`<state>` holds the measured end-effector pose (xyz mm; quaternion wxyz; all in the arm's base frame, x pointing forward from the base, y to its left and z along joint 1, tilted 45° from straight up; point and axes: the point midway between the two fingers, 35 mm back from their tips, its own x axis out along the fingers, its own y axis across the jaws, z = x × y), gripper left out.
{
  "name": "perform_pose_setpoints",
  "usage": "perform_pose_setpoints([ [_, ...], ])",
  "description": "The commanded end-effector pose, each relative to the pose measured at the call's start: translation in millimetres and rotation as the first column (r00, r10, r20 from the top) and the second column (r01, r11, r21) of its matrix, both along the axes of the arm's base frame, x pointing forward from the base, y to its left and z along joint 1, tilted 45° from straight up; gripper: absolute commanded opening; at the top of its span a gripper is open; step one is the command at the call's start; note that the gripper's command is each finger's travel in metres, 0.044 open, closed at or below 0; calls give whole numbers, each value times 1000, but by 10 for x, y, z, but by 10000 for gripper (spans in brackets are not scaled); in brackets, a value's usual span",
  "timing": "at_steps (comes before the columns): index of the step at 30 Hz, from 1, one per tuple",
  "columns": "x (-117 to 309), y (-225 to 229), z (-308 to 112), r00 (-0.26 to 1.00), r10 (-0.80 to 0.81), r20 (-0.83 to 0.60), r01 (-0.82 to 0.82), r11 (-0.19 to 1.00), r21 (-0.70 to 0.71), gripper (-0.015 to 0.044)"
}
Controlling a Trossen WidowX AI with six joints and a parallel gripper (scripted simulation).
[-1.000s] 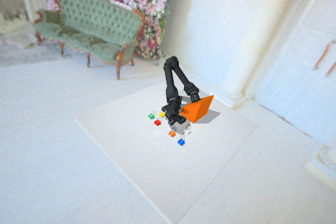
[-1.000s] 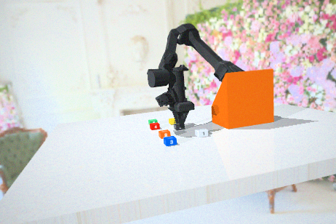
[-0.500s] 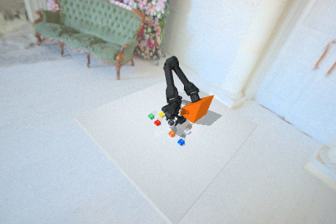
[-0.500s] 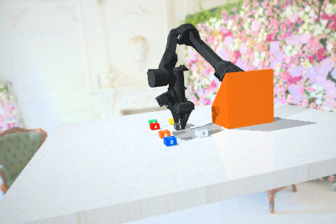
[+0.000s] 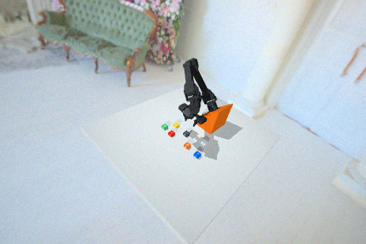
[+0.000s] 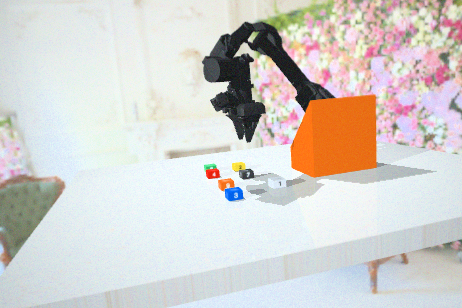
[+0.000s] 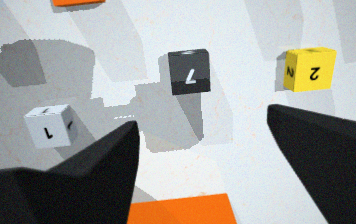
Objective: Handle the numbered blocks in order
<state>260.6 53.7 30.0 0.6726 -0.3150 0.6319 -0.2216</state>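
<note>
My gripper (image 5: 190, 121) (image 6: 245, 139) (image 7: 202, 121) is open and empty, raised above the table behind the blocks. The black block (image 5: 186, 134) (image 6: 246, 174) (image 7: 189, 73) shows 7 and sits on the table, beyond the gap between the fingertips in the wrist view. The white block (image 5: 203, 142) (image 6: 277, 183) (image 7: 48, 128) shows 1. The yellow block (image 5: 176, 125) (image 6: 238, 166) (image 7: 313, 71) shows 2. The blue block (image 5: 197, 154) (image 6: 233, 194) shows 3. The red block (image 5: 171, 134) (image 6: 212, 174) shows 4. The digits on the orange block (image 5: 187, 146) (image 6: 226, 184) and green block (image 5: 165, 127) (image 6: 210, 167) are unclear.
A large orange wedge-shaped box (image 5: 215, 120) (image 6: 342, 137) stands on the table (image 5: 154, 174) (image 6: 150, 225) beside the arm's base, near the white block. Its edge (image 7: 185, 210) shows at the bottom of the wrist view. The arm casts shadows around the black and white blocks.
</note>
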Motion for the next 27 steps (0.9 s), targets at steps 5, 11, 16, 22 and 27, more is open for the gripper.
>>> perform_pose_setpoints([
  [5,-35,161,194,1000,-4,12,4,1000,6,120],
  [11,23,211,169,1000,-4,13,4,1000,7,120],
  [16,421,567,-82,1000,-4,16,4,1000,9,120],
  [22,599,737,-253,1000,-4,17,4,1000,10,120],
  [27,680,326,-678,1000,-9,17,9,1000,8,251],
])
